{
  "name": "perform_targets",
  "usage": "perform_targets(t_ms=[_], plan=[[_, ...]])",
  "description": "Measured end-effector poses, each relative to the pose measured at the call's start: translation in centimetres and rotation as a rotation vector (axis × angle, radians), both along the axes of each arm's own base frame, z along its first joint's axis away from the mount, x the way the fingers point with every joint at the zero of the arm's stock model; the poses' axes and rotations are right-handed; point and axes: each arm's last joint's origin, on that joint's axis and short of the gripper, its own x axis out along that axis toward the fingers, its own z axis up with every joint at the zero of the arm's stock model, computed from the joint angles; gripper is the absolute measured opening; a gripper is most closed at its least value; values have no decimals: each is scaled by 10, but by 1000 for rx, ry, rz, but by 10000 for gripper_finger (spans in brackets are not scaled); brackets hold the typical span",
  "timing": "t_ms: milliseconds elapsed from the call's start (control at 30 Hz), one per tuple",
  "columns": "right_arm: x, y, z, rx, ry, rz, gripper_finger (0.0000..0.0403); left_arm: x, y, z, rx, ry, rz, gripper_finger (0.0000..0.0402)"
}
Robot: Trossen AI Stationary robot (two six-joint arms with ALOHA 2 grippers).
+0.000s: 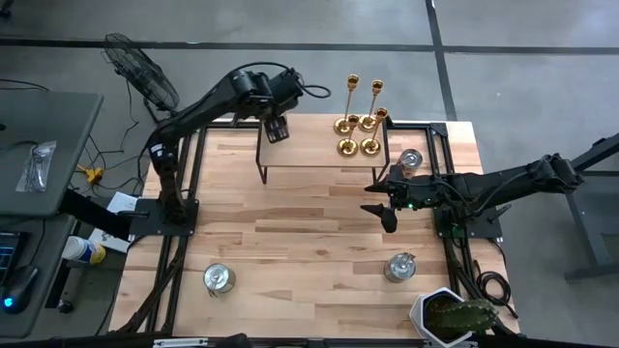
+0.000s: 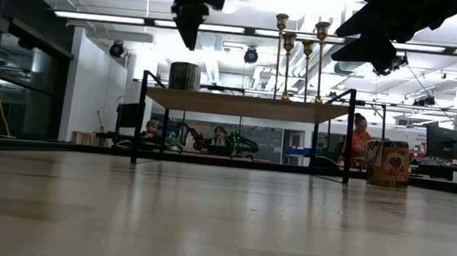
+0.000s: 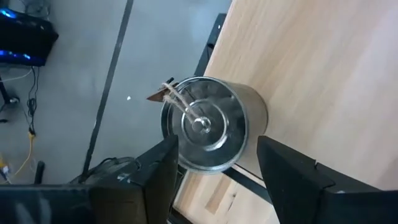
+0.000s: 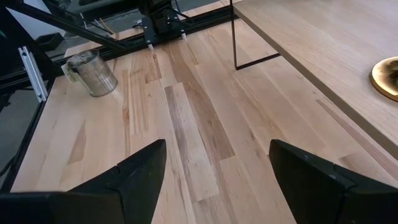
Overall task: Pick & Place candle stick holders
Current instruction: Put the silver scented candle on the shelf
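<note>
Silver jars (image 1: 219,278) dot the table (image 1: 309,242) beside a plant (image 1: 455,316).

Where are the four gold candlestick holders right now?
In the high view, the four shiny gold candlestick holders stand clustered at the right far corner of the raised wooden shelf, beyond the right gripper.

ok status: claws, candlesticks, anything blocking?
Left claw open above silver jar on shelf corner. Right claw open, empty, over table. Four candle stick holders upright on shelf. Nothing blocking.
</note>
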Motion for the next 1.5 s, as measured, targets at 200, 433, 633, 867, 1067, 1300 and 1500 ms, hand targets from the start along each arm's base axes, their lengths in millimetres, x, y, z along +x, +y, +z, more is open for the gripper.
perform_targets(t_ms=[200,433,633,867,1067,1300,1500], plan=[[0,0,0,0,-1,0,278,-15,-27,18,-7,-54,7,212],[0,0,0,0,0,0,278,-36,-68,31,-101,-106,-63,212],[0,0,0,0,0,0,278,-53,-101,23,-189,-107,-130,212],[0,0,0,0,0,0,278,-83,-133,-7,-336,-61,-129,212],[0,0,0,0,0,0,278,-114,-160,-40,-453,-1,-124,212],[0,0,0,0,0,0,278,-155,-180,-69,-486,-15,-93,212],[0,0,0,0,0,0,278,-188,-193,-89,-624,-28,-3,212]])
